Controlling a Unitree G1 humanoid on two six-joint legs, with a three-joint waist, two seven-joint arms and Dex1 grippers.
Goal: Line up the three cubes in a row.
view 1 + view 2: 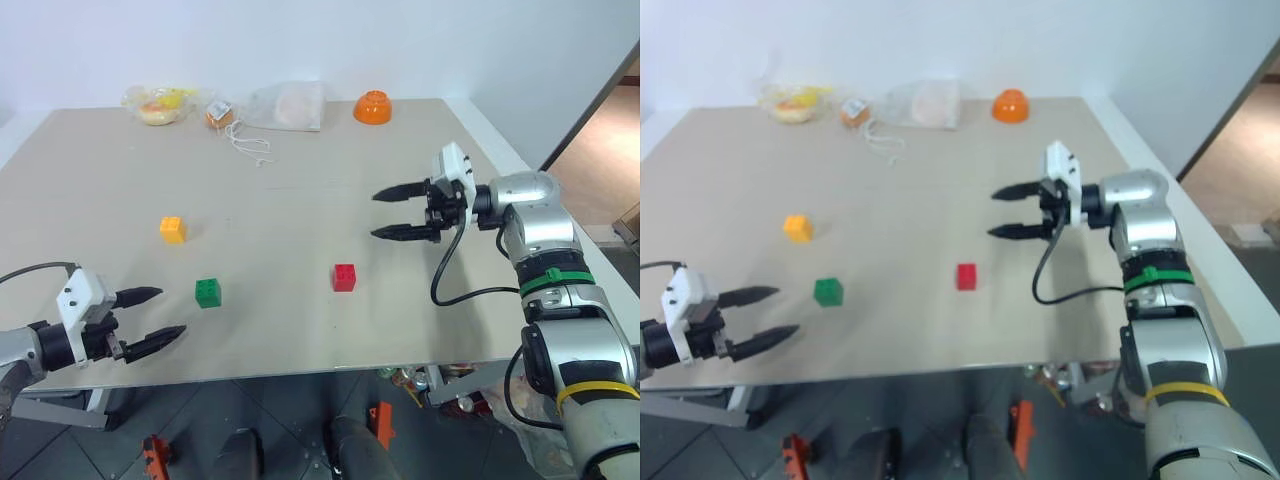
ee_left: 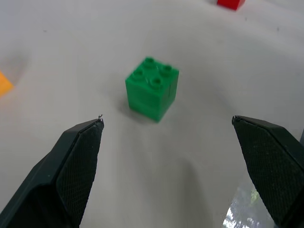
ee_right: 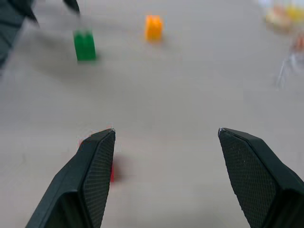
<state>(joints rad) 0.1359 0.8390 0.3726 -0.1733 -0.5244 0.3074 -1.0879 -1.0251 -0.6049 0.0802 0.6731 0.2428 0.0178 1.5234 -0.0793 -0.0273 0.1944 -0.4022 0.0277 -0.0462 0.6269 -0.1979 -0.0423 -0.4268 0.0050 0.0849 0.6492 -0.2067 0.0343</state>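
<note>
The green cube [image 1: 208, 292] sits near the front of the counter [image 1: 300, 190], with the red cube [image 1: 344, 277] well off to its right at much the same depth and the yellow-orange cube [image 1: 173, 229] further back and slightly left. All three stand apart, untouched. The left gripper [image 1: 160, 317] hovers just left of the green cube, fingers spread wide and empty. The right gripper [image 1: 393, 213] hangs above the counter beyond the red cube, open, holding nothing. An orange bowl [image 1: 372, 107] rests at the far edge.
</note>
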